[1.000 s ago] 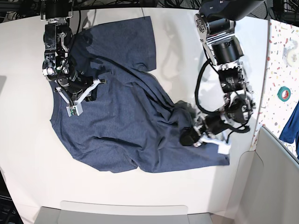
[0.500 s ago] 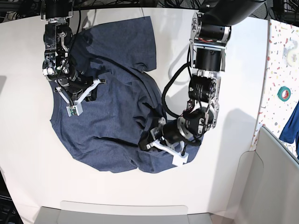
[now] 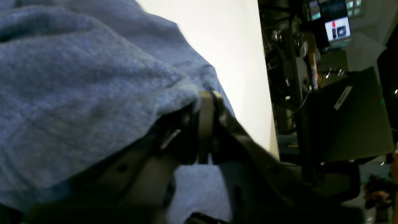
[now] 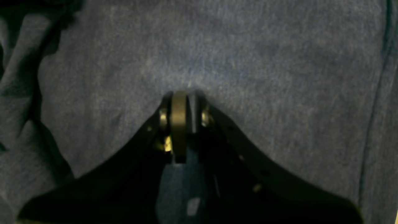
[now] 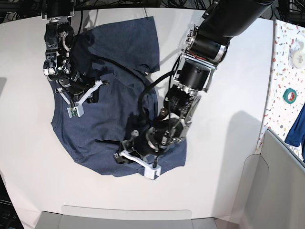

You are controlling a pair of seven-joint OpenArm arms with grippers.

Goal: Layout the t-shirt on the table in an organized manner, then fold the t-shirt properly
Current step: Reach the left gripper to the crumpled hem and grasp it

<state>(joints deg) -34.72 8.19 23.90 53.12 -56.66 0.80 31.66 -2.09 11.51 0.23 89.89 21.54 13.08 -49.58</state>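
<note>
The t-shirt [image 5: 109,105] lies crumpled on the white table [image 5: 28,157], filling the middle of the base view from about 12 o'clock down to 6 o'clock, with one sleeve spread flat toward 12 o'clock and a rounded edge at 8 o'clock. No lettering shows on the dark blue cloth. The right tool [image 5: 78,98] hovers above the shirt at about 10 o'clock; in its wrist view the two dark fingers [image 4: 179,124] meet tip to tip and are held above flat fabric, clenched, though whether any cloth is pinched between them cannot be told. The left tool [image 5: 138,162] sits low over the shirt's bottom edge near 6 o'clock, its arm reaching in from 1 o'clock. In the left wrist view a fold of the shirt [image 3: 93,93] drapes over the fingers [image 3: 205,124], which stand close together under the cloth; whether they grip it or have let go cannot be told. Bare table shows beyond the fabric there. At 3 o'clock a speckled side surface [image 5: 288,62] carries a roll of green tape [image 5: 289,95].
</note>
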